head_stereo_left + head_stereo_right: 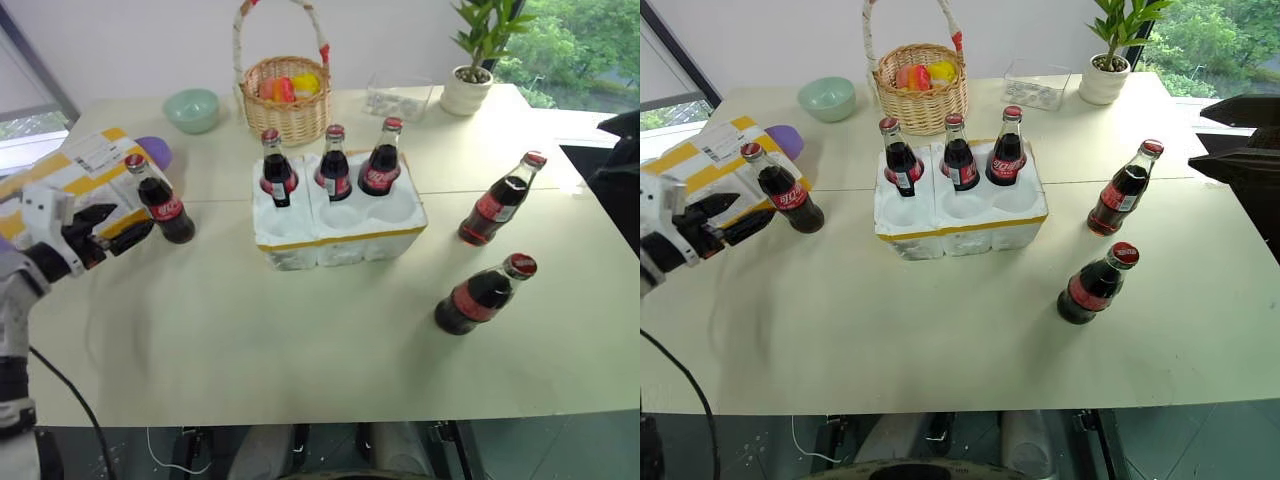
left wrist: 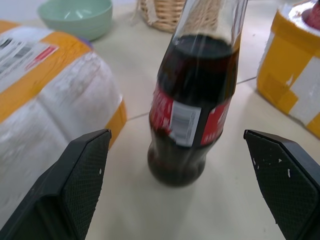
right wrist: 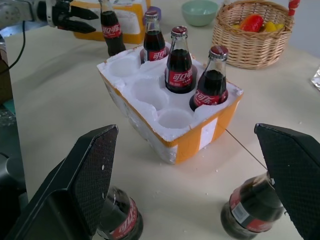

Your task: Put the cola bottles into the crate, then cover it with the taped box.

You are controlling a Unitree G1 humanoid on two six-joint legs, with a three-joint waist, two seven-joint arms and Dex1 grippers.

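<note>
The left end effector [image 1: 118,228], fingers wide apart and empty, is at the far-left side of the pale counter [image 1: 300,350]. An upright glass cola bottle with red cap and red label [image 1: 160,203] stands just to its right, between the finger lines, long axis vertical. The white box with yellow tape stripes [image 1: 75,175] lies just behind. The white foam crate with a yellow band [image 1: 340,235] holds three bottles. The right end effector [image 3: 190,190], also apart, hovers nearer two bottles on the right. Label script is white on red, readable as the Chinese Coca-Cola name.
</note>
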